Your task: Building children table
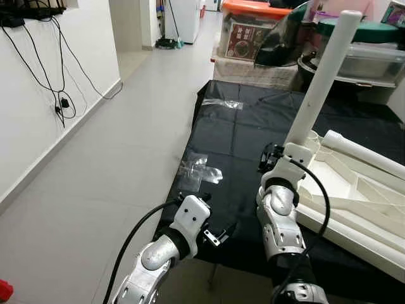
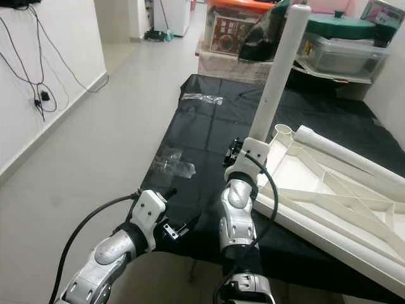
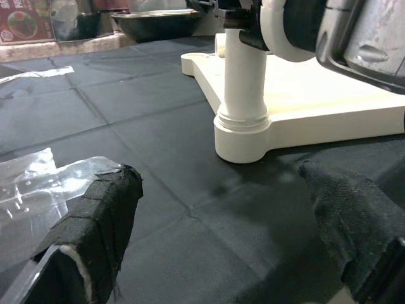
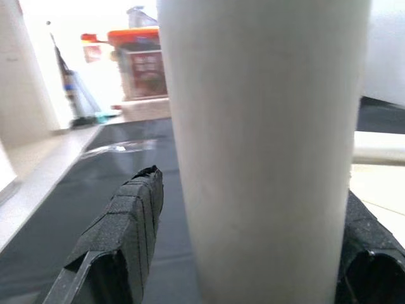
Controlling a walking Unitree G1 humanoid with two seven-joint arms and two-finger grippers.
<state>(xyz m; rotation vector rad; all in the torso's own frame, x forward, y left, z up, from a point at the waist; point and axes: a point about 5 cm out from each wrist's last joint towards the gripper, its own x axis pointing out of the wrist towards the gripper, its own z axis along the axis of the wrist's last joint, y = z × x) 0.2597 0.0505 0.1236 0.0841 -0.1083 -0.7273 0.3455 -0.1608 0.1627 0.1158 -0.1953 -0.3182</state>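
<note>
A white children's table top (image 1: pixel 354 190) lies upside down on a black mat (image 1: pixel 240 126). One white table leg (image 1: pixel 323 82) stands upright in its near corner socket (image 3: pixel 243 136). My right gripper (image 1: pixel 278 152) is at the base of that leg, and its two black fingers (image 4: pixel 120 234) stand open around the leg (image 4: pixel 259 145). My left gripper (image 1: pixel 218 235) hovers low over the mat's near edge, to the left of the leg, open with nothing between its fingers (image 3: pixel 95 221). A second white leg (image 1: pixel 367 155) lies on the top.
Crumpled clear plastic wrap (image 1: pixel 199 170) lies on the mat near my left gripper, with another piece (image 1: pixel 223 103) farther back. Storage boxes and pots (image 1: pixel 253 31) crowd the far end. Bare tiled floor runs along the left, with cables (image 1: pixel 60 101) on the wall.
</note>
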